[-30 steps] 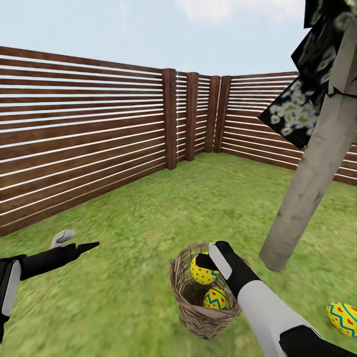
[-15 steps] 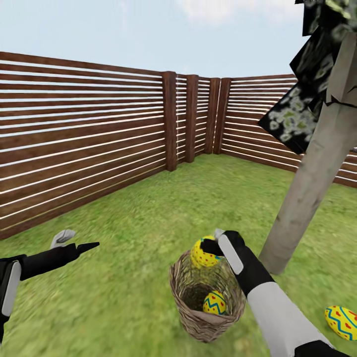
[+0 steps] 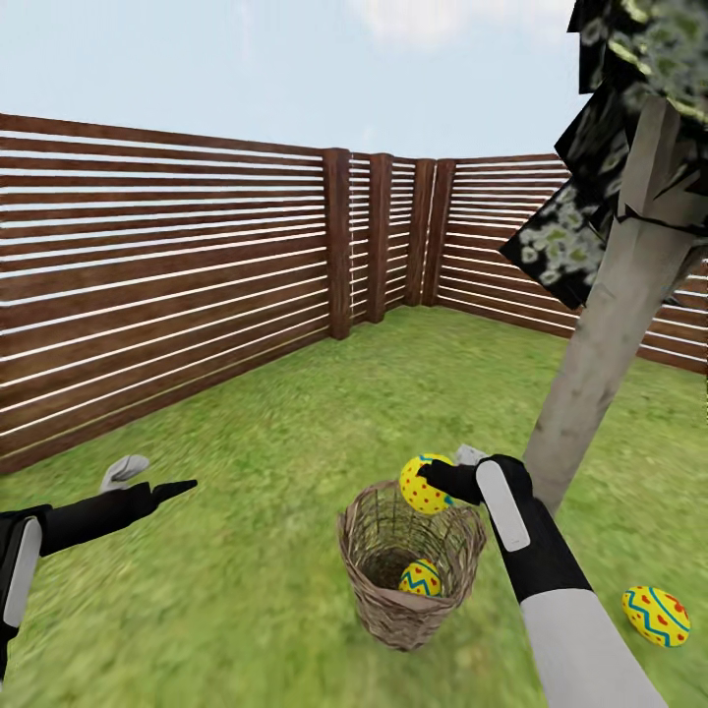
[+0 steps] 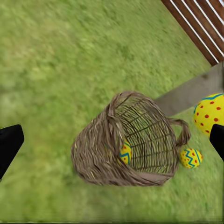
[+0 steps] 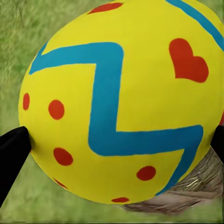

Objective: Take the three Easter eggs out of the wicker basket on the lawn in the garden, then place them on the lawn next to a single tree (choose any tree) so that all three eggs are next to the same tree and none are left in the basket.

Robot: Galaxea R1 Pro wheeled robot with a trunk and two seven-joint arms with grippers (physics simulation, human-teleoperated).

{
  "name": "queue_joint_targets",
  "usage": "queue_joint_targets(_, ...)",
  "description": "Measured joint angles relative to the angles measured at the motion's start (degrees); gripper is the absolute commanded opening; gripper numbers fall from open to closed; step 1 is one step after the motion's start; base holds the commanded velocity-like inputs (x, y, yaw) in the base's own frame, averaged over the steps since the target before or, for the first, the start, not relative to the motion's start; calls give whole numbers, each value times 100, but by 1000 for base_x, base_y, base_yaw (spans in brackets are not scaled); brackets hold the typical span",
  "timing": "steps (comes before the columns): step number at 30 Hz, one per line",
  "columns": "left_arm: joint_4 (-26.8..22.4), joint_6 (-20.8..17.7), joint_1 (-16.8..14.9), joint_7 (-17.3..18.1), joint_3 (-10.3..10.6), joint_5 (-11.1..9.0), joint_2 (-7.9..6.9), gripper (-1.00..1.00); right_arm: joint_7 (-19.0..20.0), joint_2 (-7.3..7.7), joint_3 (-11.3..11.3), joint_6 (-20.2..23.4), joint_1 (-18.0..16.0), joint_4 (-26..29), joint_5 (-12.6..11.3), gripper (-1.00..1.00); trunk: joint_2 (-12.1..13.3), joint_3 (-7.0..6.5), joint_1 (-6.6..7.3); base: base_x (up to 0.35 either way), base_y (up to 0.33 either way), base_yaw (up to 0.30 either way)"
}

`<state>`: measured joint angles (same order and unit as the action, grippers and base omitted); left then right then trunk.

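Three Easter eggs show in the head view, spread over a wide lawn [image 3: 256, 462] closed in by a brown slatted fence [image 3: 167, 285]. The tree [image 3: 605, 334] stands at the right, its grey-beige trunk rising at a slant under dark mottled foliage, its foot just behind the right arm.

The wicker basket [image 3: 408, 580] sits upright on the grass near the trunk's base. It holds one egg in the basket [image 3: 421, 578], yellow with a blue zigzag, low against the wall nearer the tree; in the left wrist view the same egg shows through the loose weave [image 4: 125, 153].

The right gripper [image 3: 444, 482] grips the held egg [image 3: 425, 484], yellow with red dots, just above the basket's rim on the tree side. In the right wrist view this egg [image 5: 121, 100] carries a blue zigzag, red dots and a red heart, with a black fingertip pressed at each side.

The egg on the lawn [image 3: 655, 616] lies on the grass to the right of the right arm, near the tree and apart from the basket.

The left gripper [image 3: 147, 479] hangs over bare grass well to the left of the basket, its fingers spread apart and holding nothing, as far as the blurred edge allows.

No writing is legible anywhere.
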<state>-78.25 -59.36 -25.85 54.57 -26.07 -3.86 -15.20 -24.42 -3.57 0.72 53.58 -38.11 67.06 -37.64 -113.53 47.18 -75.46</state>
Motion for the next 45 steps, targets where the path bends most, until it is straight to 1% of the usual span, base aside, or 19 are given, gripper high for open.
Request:
queue_joint_targets(3, -37, 0, 0, 0, 9, 1, 0, 100, 0, -8, -6, -8, 0, -12, 0, -100, 120, -54, 66, -326, 0, 0)
queue_joint_targets(6, -71, 1, 2, 9, 12, 1, -1, 100, -3, -8, -8, -14, 1, -28, 1, -100, 122, -54, 67, -311, 0, -118)
queue_joint_targets(11, -99, 0, 2, 401, -14, 5, -27, 100, -8, -33, -10, -48, 1, -53, 9, -100, 122, -55, 69, -106, -16, -263)
queue_joint_targets(17, -108, 0, 3, 460, -17, -3, -30, 100, -9, -72, -17, -53, 1, -55, 60, -100, 122, -54, 67, -222, -133, -278)
queue_joint_targets(22, -183, 0, 11, 512, -17, -3, -34, 100, -6, -87, -39, -56, 1, -55, 75, -100, 122, -55, 70, -30, -13, -270)
queue_joint_targets(25, -190, 3, 12, 710, -18, -1, -35, 100, -5, -89, -40, -59, 1, -57, 79, -100, 122, -55, 70, -2, -1, -111)
queue_joint_targets(27, -192, 3, 13, 754, -18, -1, -35, 100, -5, -93, -40, -60, 0, -58, 79, -100, 121, -55, 70, 0, 0, -14)
queue_joint_targets(28, -191, 6, 13, 763, -31, -1, -37, 100, -6, -96, -40, -60, 0, -58, 80, -100, 122, -55, 70, 0, 0, -4)
queue_joint_targets(29, -192, 7, 13, 786, -122, -5, -36, 100, -6, -97, -40, -61, 0, -58, 79, -100, 122, -55, 70, 0, 0, -2)
queue_joint_targets(30, -192, 7, 17, 937, -258, -11, -37, 100, -6, -98, -40, -61, 0, -58, 79, -100, 121, -55, 70, 0, 0, 0)
queue_joint_targets(31, -196, 10, 20, 1314, -344, -12, -41, 100, -6, -98, -40, -61, 0, -58, 80, -100, 121, -55, 70, 0, 0, 0)
queue_joint_targets(33, -199, 59, 32, 2149, -393, 30, -43, 100, -10, -98, -40, -60, 0, -59, 80, -100, 121, -55, 70, 0, 0, 0)
queue_joint_targets(34, -199, 75, 40, 2338, -401, 49, -43, 100, -12, -98, -40, -68, 0, -63, 80, -100, 122, -55, 70, 0, -78, 0)
queue_joint_targets(35, -197, 86, 44, 2433, -408, 56, -44, 100, -14, -98, -40, -108, 0, -63, 81, -100, 122, -55, 70, 0, -172, 0)
queue_joint_targets(37, -196, 95, 47, 2512, -412, 55, -45, 100, -17, -92, -40, -266, 0, -66, 75, -100, 121, -55, 70, 0, -257, 0)
queue_joint_targets(40, -195, 98, 48, 2530, -414, 62, -45, 100, -18, -92, -43, -322, 0, -86, 71, -100, 121, -55, 70, 0, -288, -34)
queue_joint_targets(45, -194, 98, 47, 2531, -414, 64, -43, 100, -18, -95, -47, -330, 1, -90, 73, -100, 121, -78, 70, 0, -299, -188)
